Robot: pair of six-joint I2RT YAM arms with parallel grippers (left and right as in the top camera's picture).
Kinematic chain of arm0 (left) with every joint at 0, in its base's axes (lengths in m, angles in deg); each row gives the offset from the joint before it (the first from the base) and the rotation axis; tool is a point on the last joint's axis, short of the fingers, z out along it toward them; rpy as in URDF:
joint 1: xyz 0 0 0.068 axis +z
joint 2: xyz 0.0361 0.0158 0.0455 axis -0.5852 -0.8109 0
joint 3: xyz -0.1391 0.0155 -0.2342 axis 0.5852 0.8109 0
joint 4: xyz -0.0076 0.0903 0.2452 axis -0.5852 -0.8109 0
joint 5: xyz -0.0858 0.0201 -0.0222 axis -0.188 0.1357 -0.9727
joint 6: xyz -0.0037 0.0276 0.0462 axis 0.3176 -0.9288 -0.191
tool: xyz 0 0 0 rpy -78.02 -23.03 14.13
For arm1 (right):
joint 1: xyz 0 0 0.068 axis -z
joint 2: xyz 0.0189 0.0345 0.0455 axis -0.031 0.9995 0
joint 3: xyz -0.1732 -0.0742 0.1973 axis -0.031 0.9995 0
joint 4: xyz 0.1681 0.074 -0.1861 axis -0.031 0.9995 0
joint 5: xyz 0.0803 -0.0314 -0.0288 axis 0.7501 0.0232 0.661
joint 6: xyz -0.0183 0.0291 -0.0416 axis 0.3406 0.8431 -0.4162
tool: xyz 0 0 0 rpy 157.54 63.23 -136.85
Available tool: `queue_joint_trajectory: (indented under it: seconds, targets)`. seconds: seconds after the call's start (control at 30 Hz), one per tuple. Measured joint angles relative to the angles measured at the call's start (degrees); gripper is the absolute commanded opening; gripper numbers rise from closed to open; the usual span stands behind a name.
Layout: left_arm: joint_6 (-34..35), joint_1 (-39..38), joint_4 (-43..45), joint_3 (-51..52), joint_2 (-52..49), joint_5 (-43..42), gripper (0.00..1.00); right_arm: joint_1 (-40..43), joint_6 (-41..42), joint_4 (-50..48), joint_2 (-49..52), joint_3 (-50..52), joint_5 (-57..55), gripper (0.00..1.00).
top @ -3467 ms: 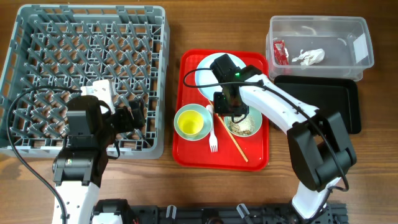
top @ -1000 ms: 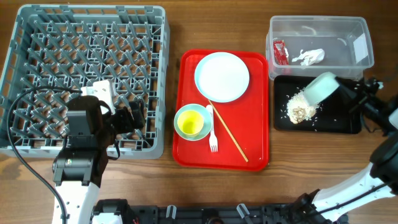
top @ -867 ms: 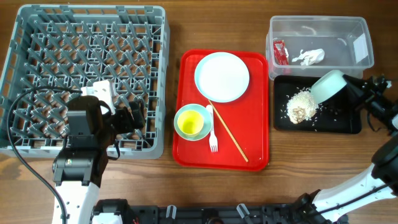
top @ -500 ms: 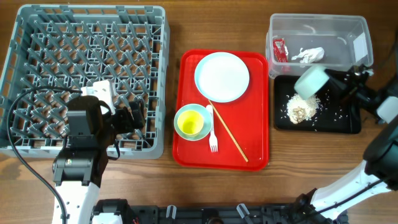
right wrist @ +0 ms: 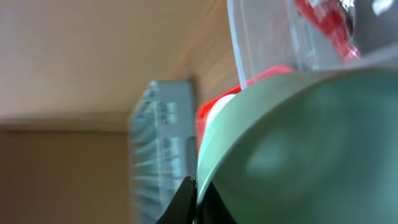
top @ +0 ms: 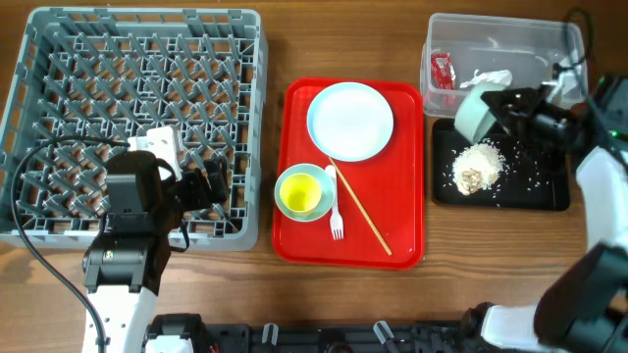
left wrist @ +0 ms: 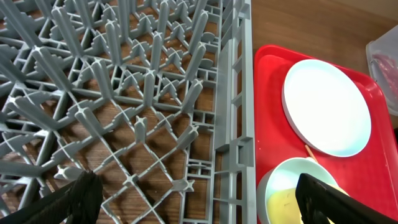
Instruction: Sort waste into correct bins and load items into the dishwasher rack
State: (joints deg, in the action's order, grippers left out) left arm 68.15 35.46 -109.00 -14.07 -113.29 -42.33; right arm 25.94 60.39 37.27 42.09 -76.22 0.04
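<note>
Right claw [top: 504, 112] clamped on tipped bowl [top: 474, 113]; left claw [top: 208, 184] agape over rack [top: 137, 78]. Rice [top: 476, 169] on black tray; wrapper [top: 442, 71], napkin [top: 488, 77] binned; plate [top: 350, 120], cup [top: 299, 196], fork [top: 337, 221], stick [top: 373, 230] unracked.

right tool [top: 499, 108]: grips tilted pale green bowl [top: 473, 115] | rice clump [top: 476, 169]: on black tray [top: 551, 196]

Found the rice scraps [top: 475, 169] heaped on the black tray [top: 549, 196] with loose grains scattered around, and a pale green bowl [top: 473, 113] tipped on its side over that tray's far-left corner, just beside the clear tub [top: 510, 34] holding the red wrapper [top: 443, 70] and crumpled white napkin [top: 488, 77]. Noted the white plate [top: 350, 120] lying flat on the red tray [top: 402, 245], a second green bowl [top: 285, 178] near it with the yellow cup [top: 300, 196] nested upright inside, and the white fork [top: 335, 211] and wooden stick [top: 361, 214] lying just beside that bowl. Saw the grey-blue rack [top: 59, 98] standing to the left of the rest.
</note>
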Motion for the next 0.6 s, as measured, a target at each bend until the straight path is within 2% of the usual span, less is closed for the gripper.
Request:
queue_joint_trajectory:
  seconds: [0.17,0.3,0.43,0.6]
  targets:
    - [0.0,0.0,0.0,0.0,0.0,0.0,1.0,-13.11,-8.24,-0.2,-6.47,0.0,-15.23,0.05]
    - [0.0,0.0,0.0,0.0,0.0,0.0,1.0,-28.22,-16.5,-2.1,-6.62,0.0,-28.96,0.04]
    - [0.0,0.0,0.0,0.0,0.0,0.0,1.0,-40.65,-24.44,-4.92,-3.21,0.0,-37.53,0.05]
    - [0.0,0.0,0.0,0.0,0.0,0.0,1.0,-47.28,-28.09,-8.83,5.35,0.0,-41.03,0.04]
